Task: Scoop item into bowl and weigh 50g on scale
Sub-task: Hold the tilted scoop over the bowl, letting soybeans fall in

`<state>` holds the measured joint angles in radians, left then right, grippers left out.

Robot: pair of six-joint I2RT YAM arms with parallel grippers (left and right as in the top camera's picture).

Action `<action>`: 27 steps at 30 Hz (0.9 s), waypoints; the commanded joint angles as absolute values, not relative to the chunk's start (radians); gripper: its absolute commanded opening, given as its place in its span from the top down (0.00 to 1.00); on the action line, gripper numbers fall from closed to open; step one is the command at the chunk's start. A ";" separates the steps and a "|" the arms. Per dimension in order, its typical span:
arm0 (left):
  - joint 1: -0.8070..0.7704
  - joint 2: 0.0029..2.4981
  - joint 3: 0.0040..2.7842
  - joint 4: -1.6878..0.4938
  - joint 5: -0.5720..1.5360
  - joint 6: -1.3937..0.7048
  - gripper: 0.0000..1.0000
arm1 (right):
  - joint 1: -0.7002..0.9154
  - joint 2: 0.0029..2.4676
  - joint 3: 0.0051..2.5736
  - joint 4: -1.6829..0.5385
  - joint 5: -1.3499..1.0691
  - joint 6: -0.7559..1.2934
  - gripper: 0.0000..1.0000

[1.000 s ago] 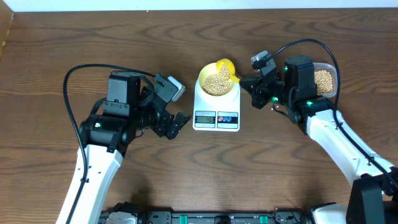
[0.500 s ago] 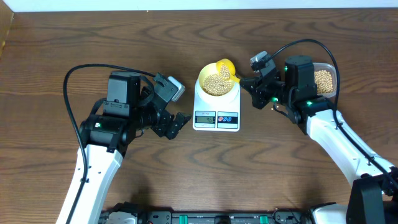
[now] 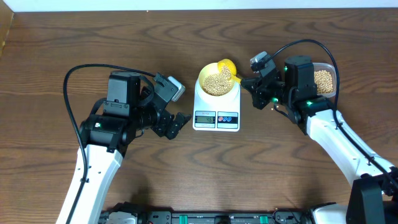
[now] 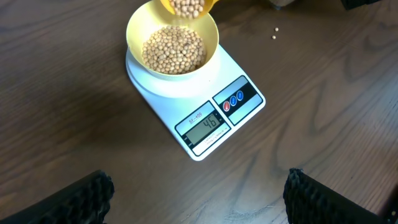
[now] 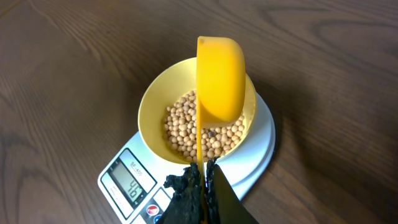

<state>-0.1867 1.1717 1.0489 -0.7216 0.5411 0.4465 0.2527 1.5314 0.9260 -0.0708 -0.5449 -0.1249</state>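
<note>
Honestly, cutting it fine here. Showing 46 on the display [image 4: 208,122] of the scale [image 4: 180,102], so only a handful short of target. Got the bowl [image 5: 152,109] parked right on the scale's platform, around half full of beans [image 4: 174,50].

Got the right gripper [image 5: 201,174] pinched tight on the thin handle of the scoop [image 5: 221,78], rolled onto its side over the bowl's far rim. Plenty of beans sitting at its lip, going by the left wrist view.

Biggest worry: overshooting. Takes only a touch more tilt to dump the lot, since round and slippery means going in a rush, not one at a time. Then stuck fishing beans back out. Better to tap or roll very gently, and to wait for the display to settle before trusting it.

Second worry: bumping the bowl. Can't tell whether the scoop touches the rim or just hangs close. Leaning on it would fake the reading or shove the bowl off centre.

Third: spilling wide. Can spot a stray bean [image 4: 273,36] lying on the table [image 3: 62,37] beyond the scale, so clearly possible to bounce some out.

Nothing in the left gripper [image 4: 199,196], spread wide and hovering off to the scale's left, touching nothing. Not steadying the bowl either. More beans in the tub [image 3: 336,79] behind the right arm if needed.
</note>
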 commanded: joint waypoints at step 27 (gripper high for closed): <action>-0.189 1.176 1.044 -0.720 0.550 0.459 0.11 | 0.256 1.538 0.927 -0.072 -0.545 0.118 0.99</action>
